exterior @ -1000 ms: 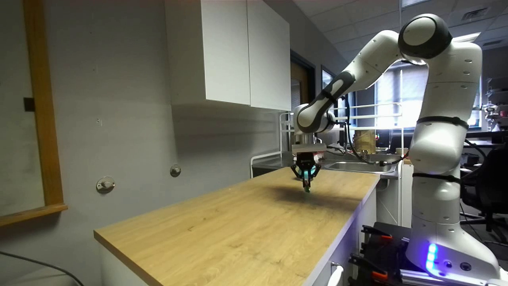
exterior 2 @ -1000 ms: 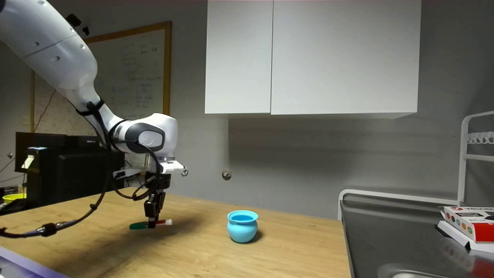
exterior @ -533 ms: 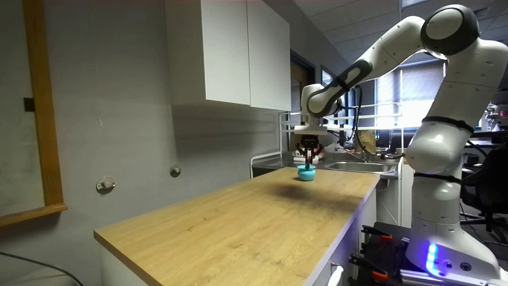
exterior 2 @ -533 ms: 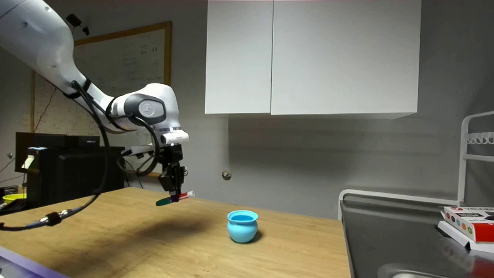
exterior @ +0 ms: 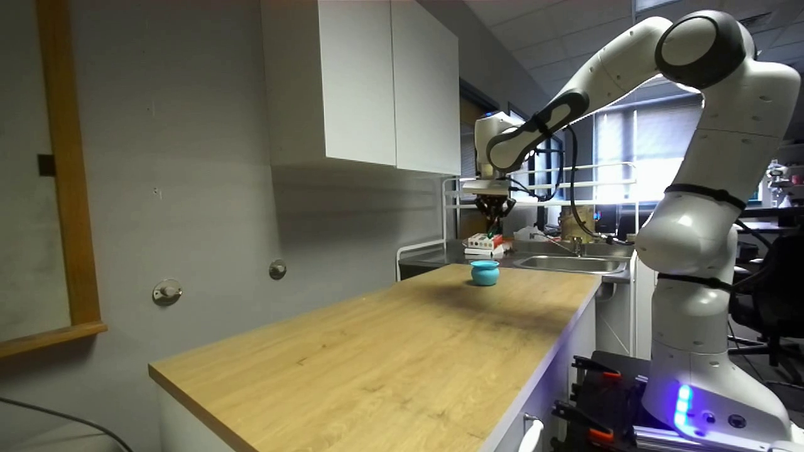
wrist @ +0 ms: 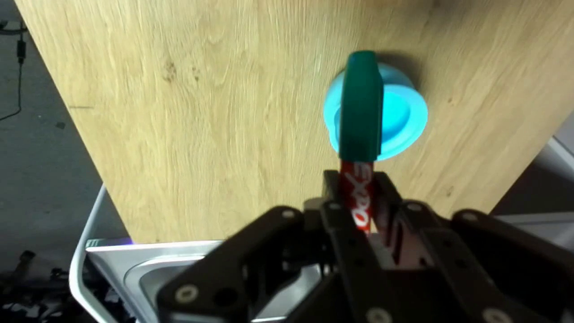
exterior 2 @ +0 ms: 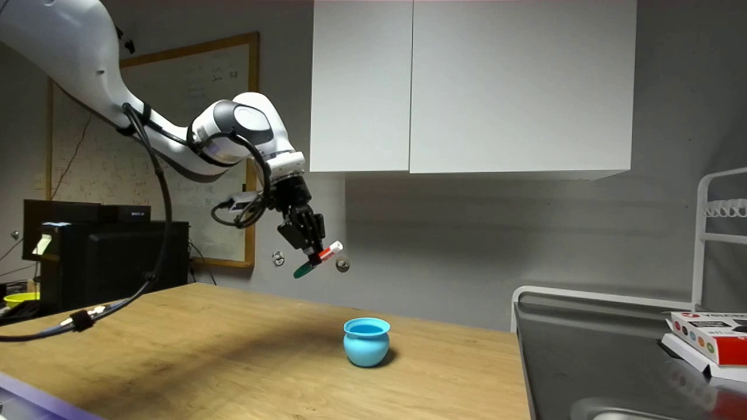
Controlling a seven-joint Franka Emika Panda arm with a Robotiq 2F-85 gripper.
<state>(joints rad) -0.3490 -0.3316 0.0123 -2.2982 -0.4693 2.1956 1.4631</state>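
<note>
My gripper (wrist: 357, 186) is shut on a marker (wrist: 361, 112) with a dark green cap, a red lettered body and a white end. In an exterior view the marker (exterior 2: 327, 253) is held at a slant high above the wooden counter, its green cap lower than its white end. The gripper (exterior 2: 316, 257) is tilted there as well. A small light-blue pot (exterior 2: 366, 345) with an open top stands upright on the counter, apart from the gripper and lower down. Seen from the wrist, the green cap overlaps the pot (wrist: 415, 114) and hides part of its mouth.
The wooden counter (exterior: 352, 351) runs along a grey wall, with white wall cabinets (exterior 2: 467, 87) overhead. Past its end lie a metal sink (exterior: 568, 263), a white rack (exterior 2: 700, 245) and red-and-white boxes (exterior 2: 709, 338). Dark computer equipment (exterior 2: 111, 256) stands behind the arm.
From low over the counter, my gripper has risen with the marker and moved nearer the pot. The gripper and marker have tilted. The pot has stayed in place.
</note>
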